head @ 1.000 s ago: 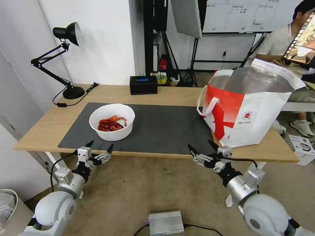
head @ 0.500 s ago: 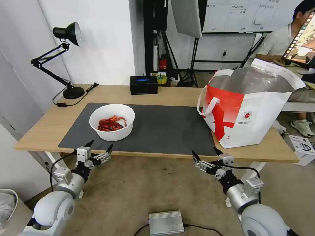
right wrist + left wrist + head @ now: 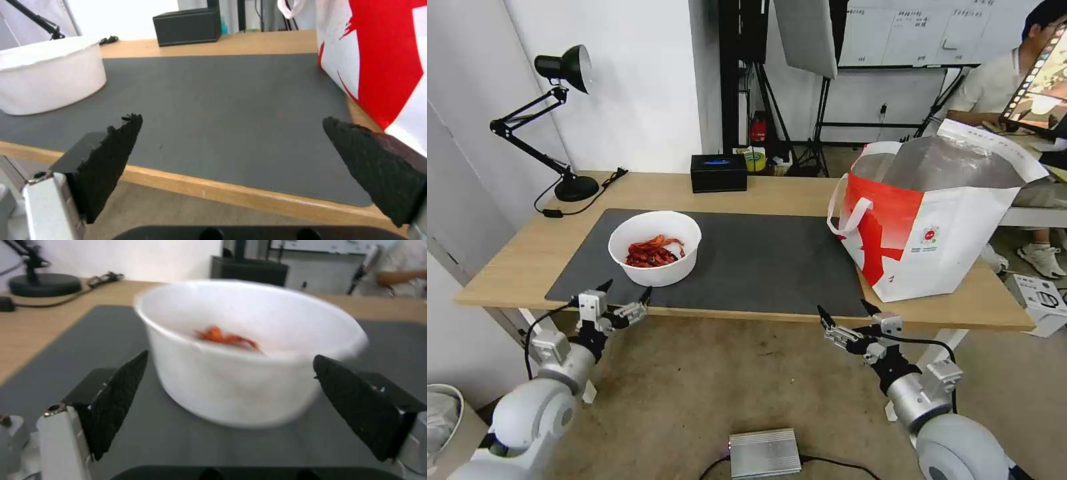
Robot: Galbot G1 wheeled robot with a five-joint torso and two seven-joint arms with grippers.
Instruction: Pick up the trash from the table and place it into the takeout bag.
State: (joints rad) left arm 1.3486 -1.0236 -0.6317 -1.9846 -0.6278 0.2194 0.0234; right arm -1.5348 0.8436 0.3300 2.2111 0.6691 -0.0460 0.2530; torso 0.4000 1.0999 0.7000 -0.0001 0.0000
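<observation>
Since half a second ago, the left gripper has edged up and leftward toward the near edge of the tabletop, while the right gripper has held its spot low and right of centre. Fingers of the left gripper stand wide apart, pointing at the white bowl without touching it; in the left wrist view the bowl sits framed between the two black pads, red scraps visible inside. That bowl rests on the left part of the dark grey mat, left of centre in the head view. The right gripper's fingers are likewise spread wide and hold nothing, hanging a little above the tabletop's front edge, in front of the mat's right end. At right of the frame stands the takeout bag, upright on the tabletop's right end with its foil-lined mouth open and a white handle drooping toward the mat. A black tissue box sits at the far edge, upper centre, and a black desk lamp stands at upper left.
</observation>
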